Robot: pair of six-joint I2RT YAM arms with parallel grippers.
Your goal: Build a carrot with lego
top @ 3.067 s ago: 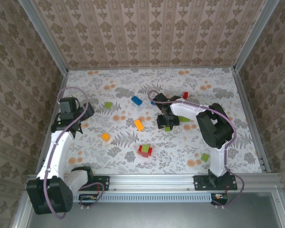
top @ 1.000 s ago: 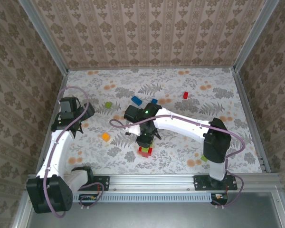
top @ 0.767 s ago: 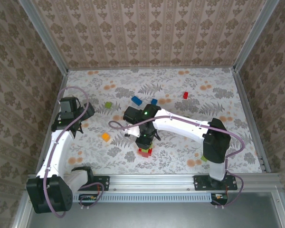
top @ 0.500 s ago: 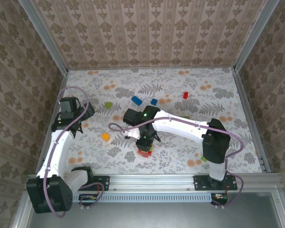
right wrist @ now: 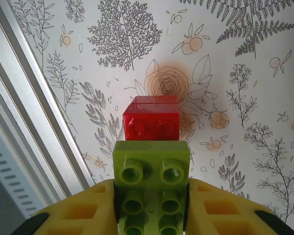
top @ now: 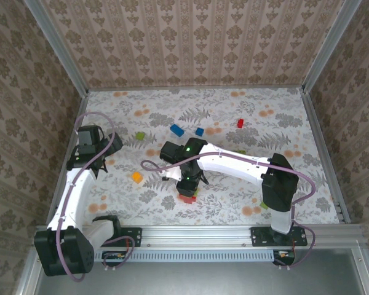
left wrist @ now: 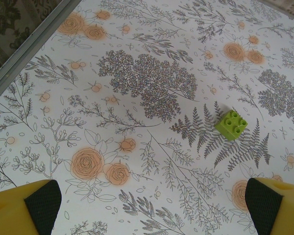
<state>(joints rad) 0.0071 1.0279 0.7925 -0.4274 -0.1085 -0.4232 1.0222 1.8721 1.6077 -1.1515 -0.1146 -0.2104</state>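
Pinching: right hand (right wrist: pixel 152 205) is gripping green lego brick (right wrist: pixel 151 183) right by red brick (right wrist: pixel 153 118) on worktop (top: pixel 283 123), contact unclear | left hand (left wrist: pixel 152 203) is hanging spread wide near small green brick (left wrist: pixel 231 124)

Obscured and cut-off items, as we find them:

- Green brick (right wrist: pixel 151 188): its near end is cut by the wrist picture's bottom edge, so we cannot count all its studs.
- Red brick (right wrist: pixel 152 117): its near side is hidden behind the green brick, and we cannot tell whether they touch. From above, towards the table's (top: pixel 307 184) near edge, the right gripper (top: pixel 187 184) covers most of it.
- Right fingers (right wrist: pixel 220 213) and left fingers (left wrist: pixel 36 200): cut off at the bottom edges.
- Second green brick (top: pixel 263 204), near the right edge: half hidden behind the right arm (top: pixel 277 184).
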